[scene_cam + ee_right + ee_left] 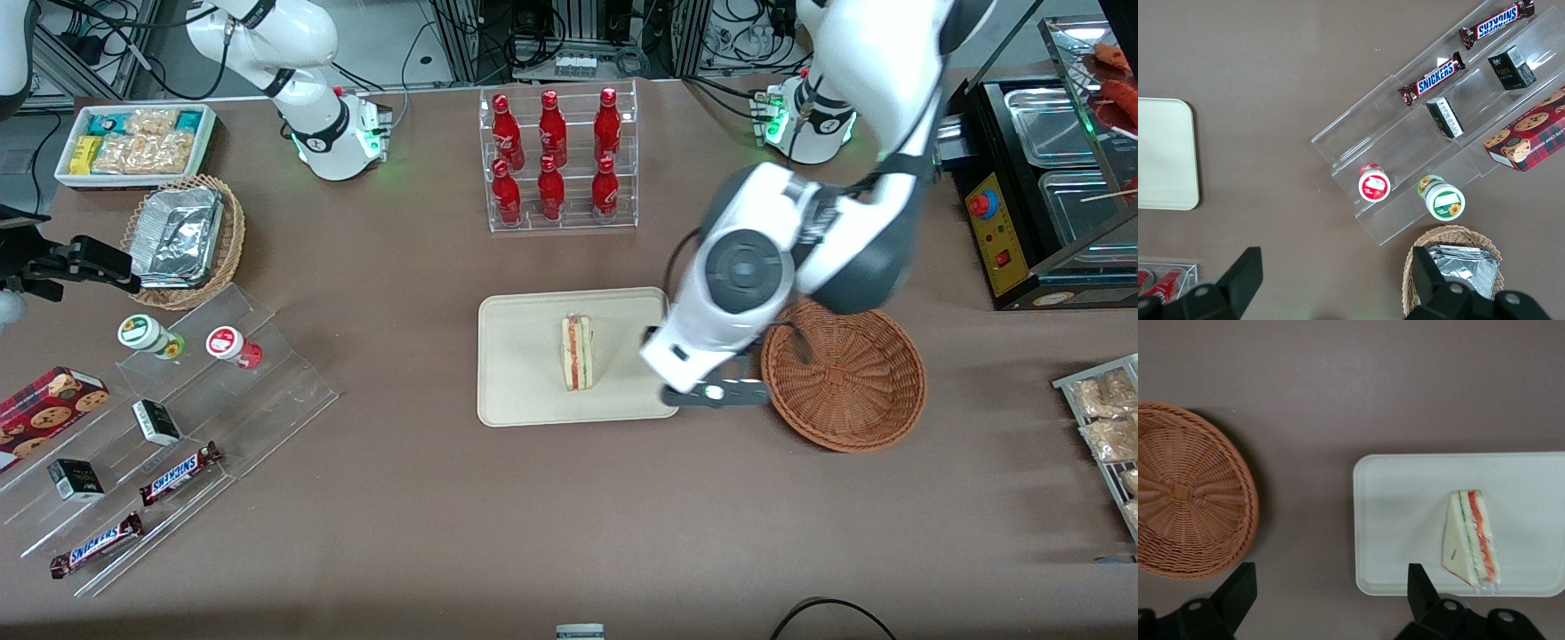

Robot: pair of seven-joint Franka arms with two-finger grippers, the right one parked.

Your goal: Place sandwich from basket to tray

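Note:
The sandwich (pixel 578 352) (pixel 1470 537) lies on the cream tray (pixel 524 391) (pixel 1398 493), its red and green filling showing on the cut side. The reddish-brown basket (pixel 845 382) (pixel 1185 493) stands beside the tray toward the working arm's end, with nothing in it. My gripper (pixel 1330 580) hangs open and holds nothing, above the bare table between the tray's edge and the basket. In the front view the arm's wrist (pixel 711 356) covers part of the tray's edge on the basket side.
A clear rack of red bottles (pixel 556 160) stands farther from the front camera than the tray. Toward the parked arm's end are a tan basket with foil containers (pixel 182 236) and a clear stepped stand with snacks (pixel 169 427). A black appliance (pixel 1040 196) sits at the working arm's end.

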